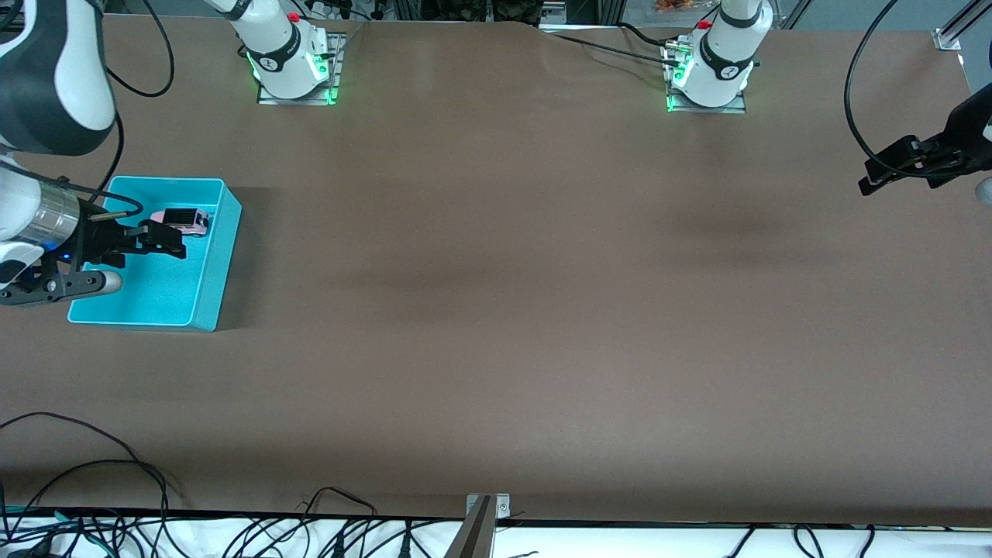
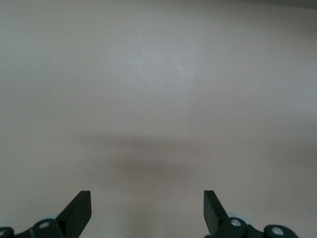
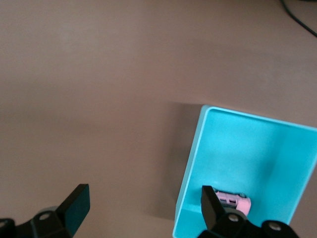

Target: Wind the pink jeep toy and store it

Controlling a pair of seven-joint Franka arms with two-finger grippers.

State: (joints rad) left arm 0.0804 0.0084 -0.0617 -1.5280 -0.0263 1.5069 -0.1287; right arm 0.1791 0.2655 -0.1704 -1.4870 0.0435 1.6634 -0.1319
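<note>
The pink jeep toy (image 1: 184, 221) lies in the turquoise bin (image 1: 219, 267) at the right arm's end of the table, in the part of the bin nearest the robot bases. My right gripper (image 1: 167, 239) hangs over the bin, open and empty. In the right wrist view the gripper (image 3: 143, 206) shows wide-open jaws, with the jeep (image 3: 233, 201) in the bin (image 3: 190, 173) beside one finger. My left gripper (image 1: 872, 177) waits in the air at the left arm's end of the table, open and empty; the left wrist view (image 2: 147, 208) shows only bare table.
The brown table top (image 1: 496, 310) stretches between the arms. Loose cables (image 1: 116, 496) lie along the table edge nearest the front camera. A metal bracket (image 1: 484, 515) sits at the middle of that edge.
</note>
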